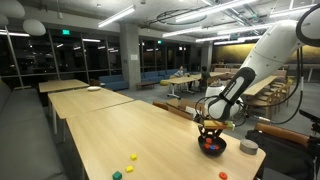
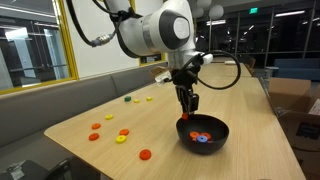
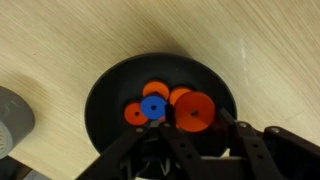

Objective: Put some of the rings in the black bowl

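The gripper (image 2: 189, 101) hangs just above the black bowl (image 2: 201, 147), right of centre in an exterior view, with its fingers pointing down over the bowl. In the wrist view the dark fingers (image 3: 250, 152) enter from the bottom edge, partly open and holding a ring. Inside the bowl (image 3: 104, 95) lie several rings: a blue ring (image 3: 152, 108) among orange ones, and a larger-looking red-orange ring (image 3: 195, 114) is held above them. More rings lie scattered on the wooden table (image 2: 250, 110), with an orange one (image 2: 145, 154) and a yellow one (image 2: 121, 138) left of the bowl. A grey round object (image 1: 248, 147) stands just beside the bowl in an exterior view.
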You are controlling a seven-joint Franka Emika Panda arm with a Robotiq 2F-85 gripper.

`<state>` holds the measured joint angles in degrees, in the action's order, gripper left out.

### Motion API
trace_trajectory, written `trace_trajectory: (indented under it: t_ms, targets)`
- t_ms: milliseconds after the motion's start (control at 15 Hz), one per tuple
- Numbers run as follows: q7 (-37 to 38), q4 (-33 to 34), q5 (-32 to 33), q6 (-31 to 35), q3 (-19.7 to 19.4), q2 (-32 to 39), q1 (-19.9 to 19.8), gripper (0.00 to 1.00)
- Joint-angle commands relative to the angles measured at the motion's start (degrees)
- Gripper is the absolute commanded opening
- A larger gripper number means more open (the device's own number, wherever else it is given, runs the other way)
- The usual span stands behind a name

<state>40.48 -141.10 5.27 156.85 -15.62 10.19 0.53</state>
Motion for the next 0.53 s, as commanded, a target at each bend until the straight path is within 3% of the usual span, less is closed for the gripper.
trace_trajectory:
  t_ms: [0,67,333,467]
  targets:
    - [1.0,-0.5,-1.0,0.5,0.3,-0.6,-2.1,0.55]
    - [0.4,-0.2,-1.7,0.4,0.6,-0.4,-2.7,0.68]
    - [-1.5,0.9,-3.3,-0.7,2.4,0.2,-2.6,0.98]
    - [-3.8,1.1,-4.3,-1.2,4.5,0.1,-2.2,1.00]
